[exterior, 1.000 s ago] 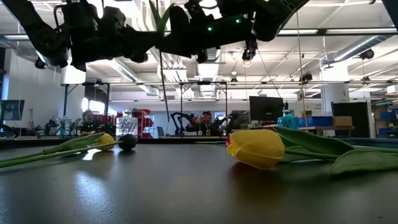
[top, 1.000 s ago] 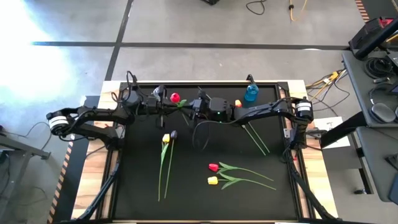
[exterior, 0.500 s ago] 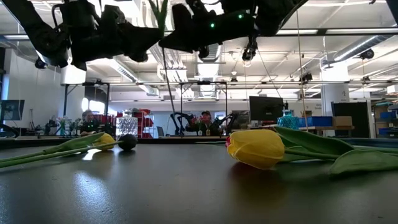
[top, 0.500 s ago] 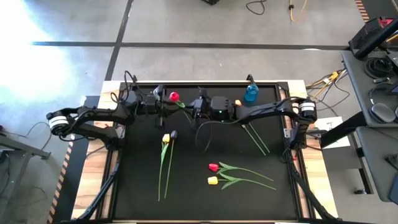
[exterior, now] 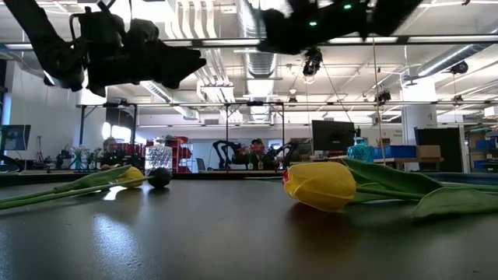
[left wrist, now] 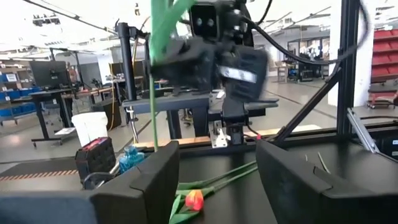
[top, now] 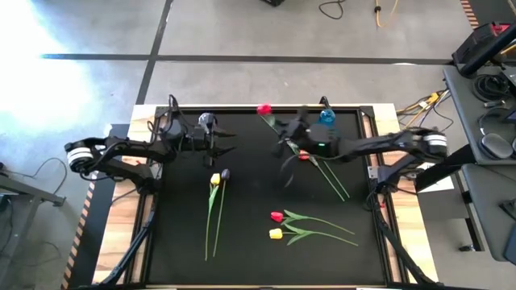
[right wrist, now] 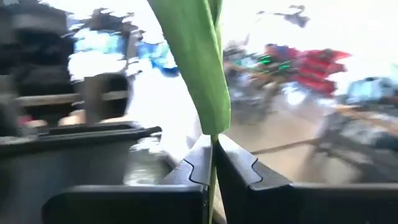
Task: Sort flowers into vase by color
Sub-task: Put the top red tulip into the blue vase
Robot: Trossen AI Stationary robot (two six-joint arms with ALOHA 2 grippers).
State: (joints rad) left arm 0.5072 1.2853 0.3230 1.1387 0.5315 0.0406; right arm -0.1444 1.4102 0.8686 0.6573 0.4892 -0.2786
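My right gripper (top: 284,138) hangs above the table's far middle, shut on a red tulip whose head (top: 264,108) points toward the far edge. My left gripper (top: 228,142) stands open to its left, holding nothing. A blue vase (top: 325,121) stands at the far edge and a clear vase (exterior: 158,158) at the far left. An orange tulip (top: 305,155) lies near the blue vase. A yellow tulip (top: 214,179) and a dark purple one (top: 225,172) lie left of centre. A red (top: 276,216) and a yellow tulip (top: 276,234) lie near the front. My right gripper pinches the red tulip's green stem (right wrist: 213,163) between its two fingers, with a long leaf (right wrist: 198,56) rising past them. The tulip is lifted clear of the table. Its head lies toward the far edge and the stem's tail (top: 286,171) curves away toward the near side.
The black mat has a raised frame (top: 371,153) around it. Two tulip stems (top: 334,181) lie right of centre. Free mat shows between the two groups of lying tulips and along the near edge. People sit in the room beyond the table.
My left gripper has opened and let go of the red tulip. My right gripper has carried the tulip toward the table's right and far edge, near the blue vase; its head now points at the far edge instead of lying between both grippers.
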